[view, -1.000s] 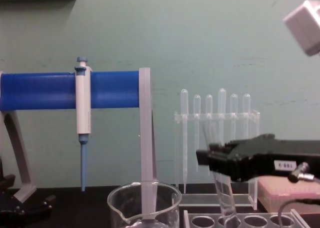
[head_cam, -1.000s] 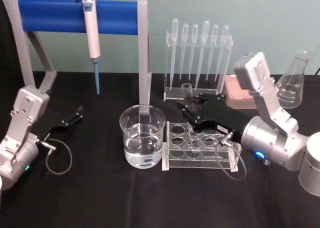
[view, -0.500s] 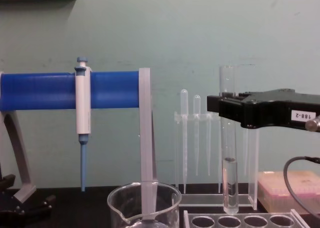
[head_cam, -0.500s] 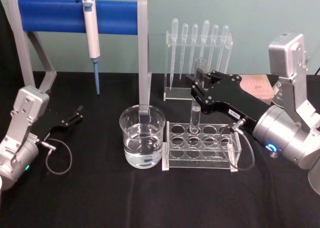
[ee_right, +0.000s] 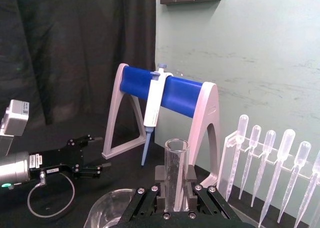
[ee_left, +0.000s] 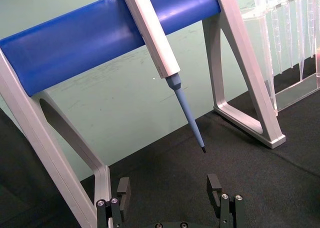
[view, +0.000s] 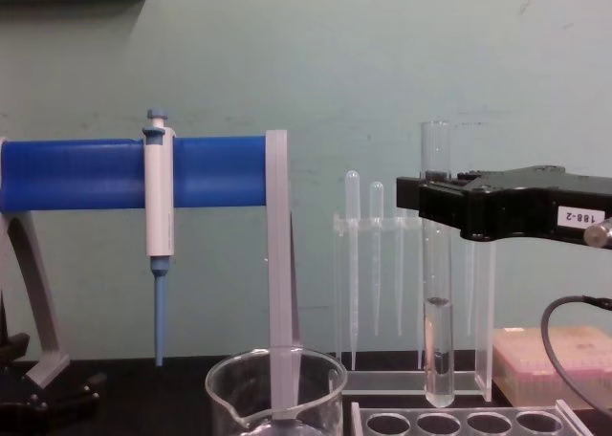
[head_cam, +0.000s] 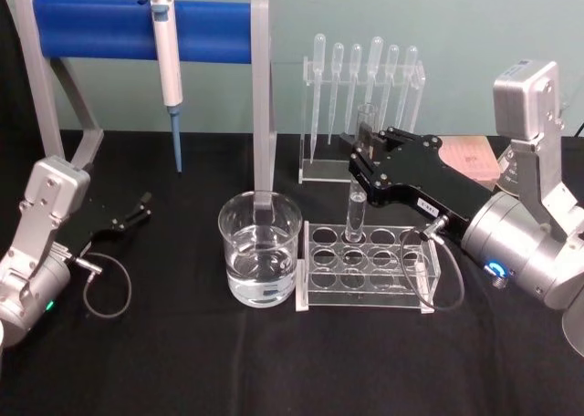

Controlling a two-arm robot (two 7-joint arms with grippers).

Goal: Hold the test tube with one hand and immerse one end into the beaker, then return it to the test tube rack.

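Test tube (view: 438,350) hung upright in the clamped right hand (head_cam: 363,161), tip just above rack (head_cam: 304,293). Best move: clear the rack, hold vertical, centre over beaker (head_cam: 239,252), then lower. Left hand (head_cam: 140,208) was parked, jaws wide.

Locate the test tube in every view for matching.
Head view: test tube upright right of centre, held by the right gripper above the rack.
Chest view: right of centre, bottom just above the rack.
Right wrist view: bottom centre, between the fingers.
Left wrist view: not in it; left gripper open near the pipettor.
Shared landmark: the pipettor on the blue bar.
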